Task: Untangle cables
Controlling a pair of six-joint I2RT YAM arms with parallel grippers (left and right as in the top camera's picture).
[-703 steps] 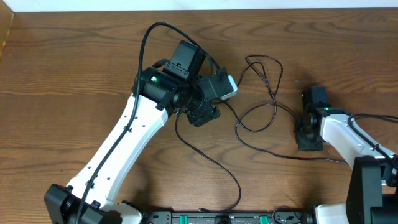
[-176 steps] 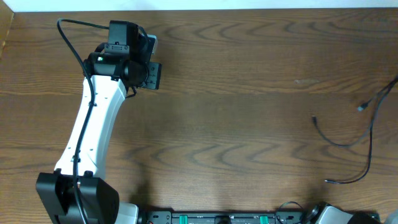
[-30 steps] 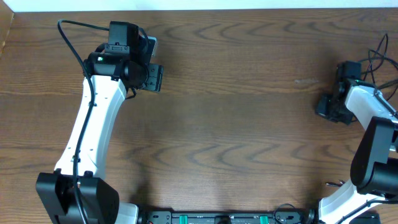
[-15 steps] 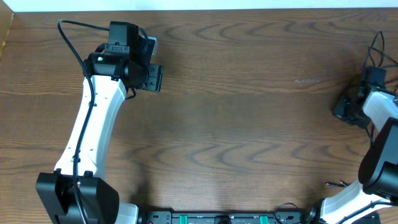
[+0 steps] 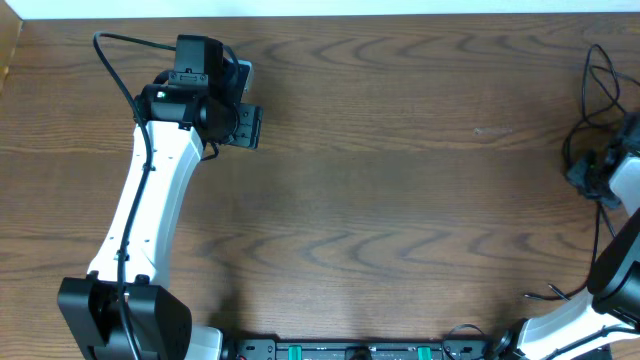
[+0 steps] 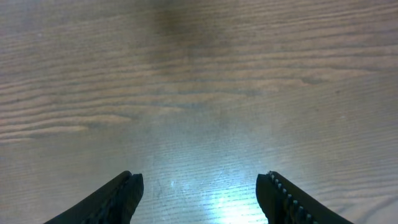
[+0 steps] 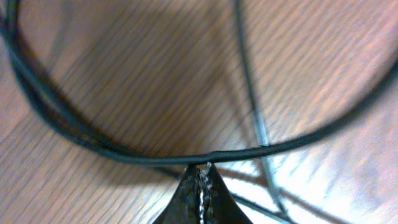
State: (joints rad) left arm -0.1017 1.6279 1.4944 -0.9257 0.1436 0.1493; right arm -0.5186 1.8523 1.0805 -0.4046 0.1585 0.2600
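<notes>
at the table's right edge, right fingers (image 7: pixel 200 186) dragged cables (image 5: pixel 597 75) farther right.

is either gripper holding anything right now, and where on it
The right gripper is shut on a thin black cable, pinching it mid-run rather than at a plug. The left gripper is open over bare table, holding nothing.

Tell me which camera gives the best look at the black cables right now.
The right wrist view: the black cables arc close-up across the wood just beyond the shut right pincer. Overhead catches only thin loops at the table's right edge. The left wrist view shows none.
</notes>
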